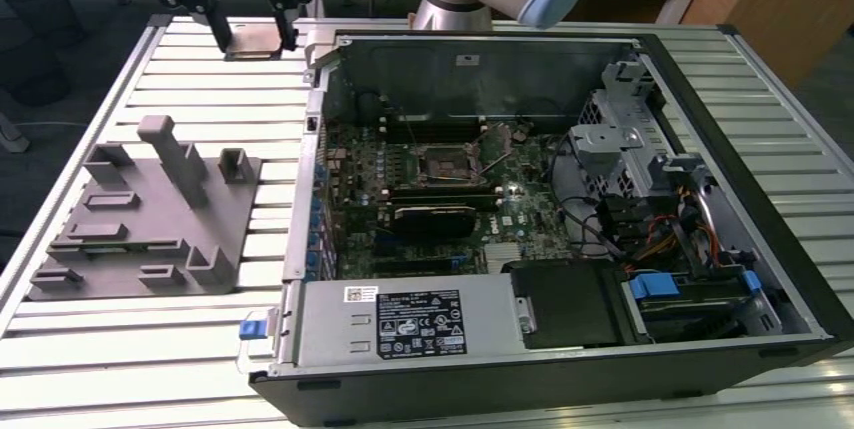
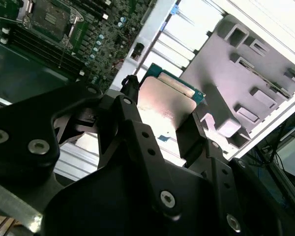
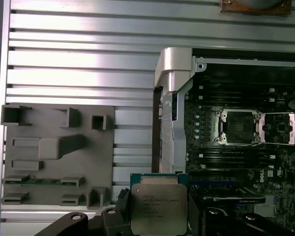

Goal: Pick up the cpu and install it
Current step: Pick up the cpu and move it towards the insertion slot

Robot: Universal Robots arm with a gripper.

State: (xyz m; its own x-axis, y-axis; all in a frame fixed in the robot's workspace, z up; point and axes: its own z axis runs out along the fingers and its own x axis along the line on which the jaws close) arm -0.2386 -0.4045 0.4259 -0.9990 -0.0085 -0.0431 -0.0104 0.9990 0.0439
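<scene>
Gripped between two black fingers (image 2: 130,105), the cpu (image 3: 157,206) hung in the air clear of the table, its pale metal top showing in the first wrist view with a thin green rim around it. In the second wrist view the cpu (image 2: 169,101) sat edge-on between the fingers, which pressed on two opposite sides. The gripper (image 1: 251,29) was clamped on the cpu (image 1: 254,44) near the exterior view's upper left, outside the computer case (image 1: 481,69) and just beyond its far corner.

The socket (image 1: 447,161) on the green board inside the case lay bare, well apart from the cpu; it also appeared in both wrist views (image 3: 238,127) (image 2: 51,17). Just in front of the socket lay a black ribbed module (image 1: 434,219). A silver box (image 1: 400,324) with a label filled the near end of the case.

On the exterior view's left, beside the case, a grey plastic block (image 1: 147,219) with upright posts rested flat on the slatted metal table (image 1: 160,349). The same block (image 3: 54,152) lay beside the case wall in the first wrist view.
</scene>
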